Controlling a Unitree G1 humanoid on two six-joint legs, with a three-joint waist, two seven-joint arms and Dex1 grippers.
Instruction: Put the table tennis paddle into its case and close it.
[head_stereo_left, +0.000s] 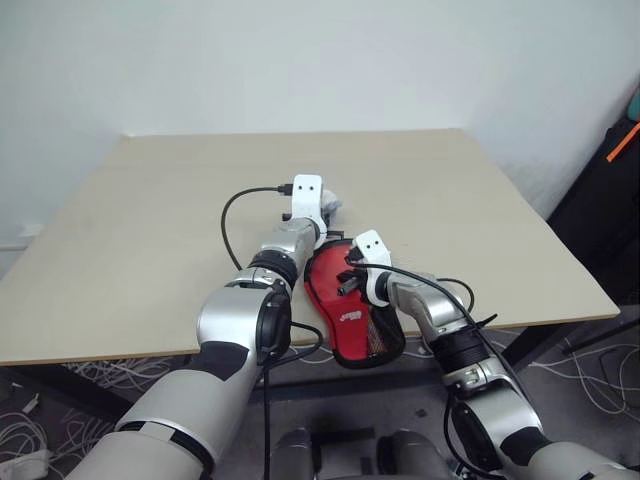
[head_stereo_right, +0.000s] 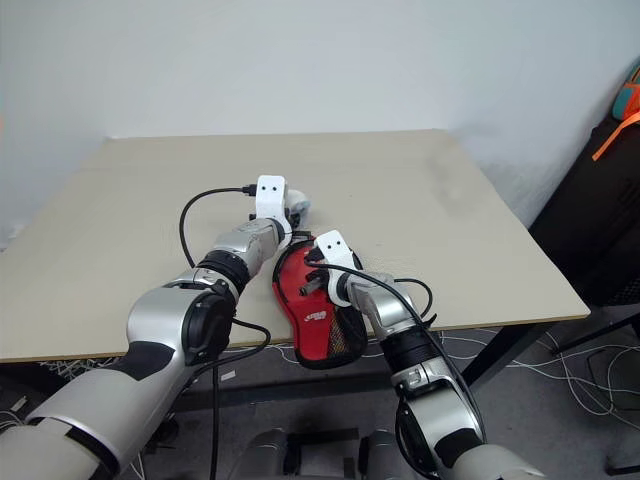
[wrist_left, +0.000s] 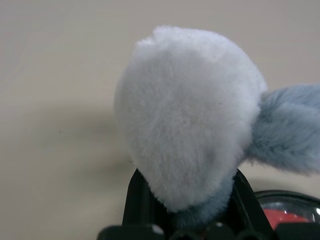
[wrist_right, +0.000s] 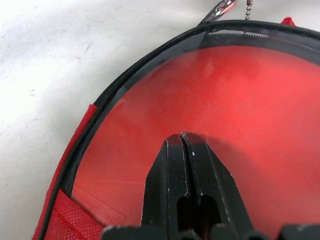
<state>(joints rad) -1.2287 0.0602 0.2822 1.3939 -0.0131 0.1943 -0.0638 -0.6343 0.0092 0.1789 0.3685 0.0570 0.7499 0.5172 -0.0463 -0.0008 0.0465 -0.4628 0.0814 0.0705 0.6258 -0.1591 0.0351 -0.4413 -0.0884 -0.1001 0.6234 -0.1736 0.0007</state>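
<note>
The case (head_stereo_left: 350, 320) lies at the lower middle of the left eye view, on the near edge of the table (head_stereo_left: 150, 230), with its narrow end hanging over that edge. Its long axis runs from the upper left toward the lower right of the frame. Through the clear plastic side the red face of the paddle (wrist_right: 210, 100) shows, so the paddle seems to be already inside.

The right gripper (wrist_right: 184, 137) is fully closed, its two black fingers pressed together with nothing between them, and the tips rest on or just above the clear side. The zip pull (wrist_right: 220, 9) sits at the round end of the case, at the top of the right wrist view, beyond the fingertips. The left gripper (wrist_left: 185, 220) is nearly closed on a soft ball (wrist_left: 190, 115), white and grey, fluffy, just beyond the round end of the case.

I judge that the zip remains to be closed; the left gripper is nearer to the pull. The plastic is smooth and shiny, the rim is black fabric with fine teeth, and the red side panel has a woven texture.
</note>
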